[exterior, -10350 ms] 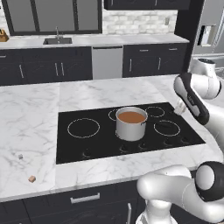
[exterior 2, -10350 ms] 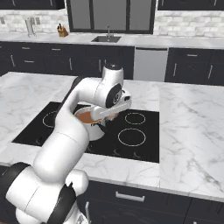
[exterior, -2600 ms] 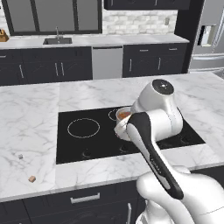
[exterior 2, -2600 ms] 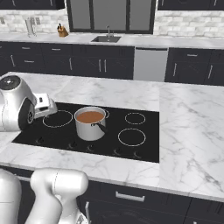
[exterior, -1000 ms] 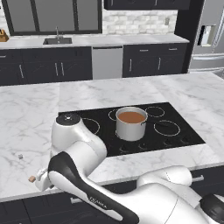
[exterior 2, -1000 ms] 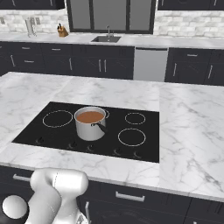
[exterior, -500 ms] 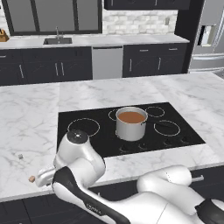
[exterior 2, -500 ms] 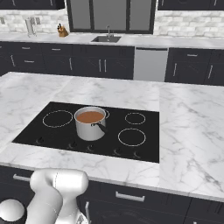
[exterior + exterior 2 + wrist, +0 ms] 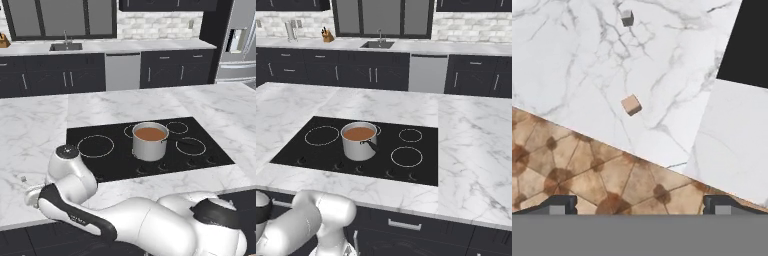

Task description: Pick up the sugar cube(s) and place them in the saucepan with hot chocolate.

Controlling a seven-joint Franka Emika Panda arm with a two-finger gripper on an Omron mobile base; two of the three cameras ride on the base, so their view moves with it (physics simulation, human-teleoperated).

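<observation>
So here's what you've got: the saucepan is a small shiny steel cylinder with straight sides and a thin rim, sitting on the flat black glass cooktop with its thin white burner rings, and the hot chocolate is a smooth reddish-brown disc filling it right across. The right base view gives you a short dark handle sticking off the saucepan toward the camera. The counter is glossy white marble with grey veins. From the left base view you can only just make out the grey cube as a tiny speck on the marble, well apart from the pan and off to the left of the cooktop, with the arm bent down low near that front edge. The hand view is where you actually see the cubes properly: the tan cube is a crisp little block near the counter's edge, and the grey cube sits further in, the two clearly apart and both lying free on the marble. Past the edge you look down on a brown patterned tile floor. The gripper has its two dark fingertips spread wide at the bottom corners, nothing between them, hanging over the floor side of the edge.
</observation>
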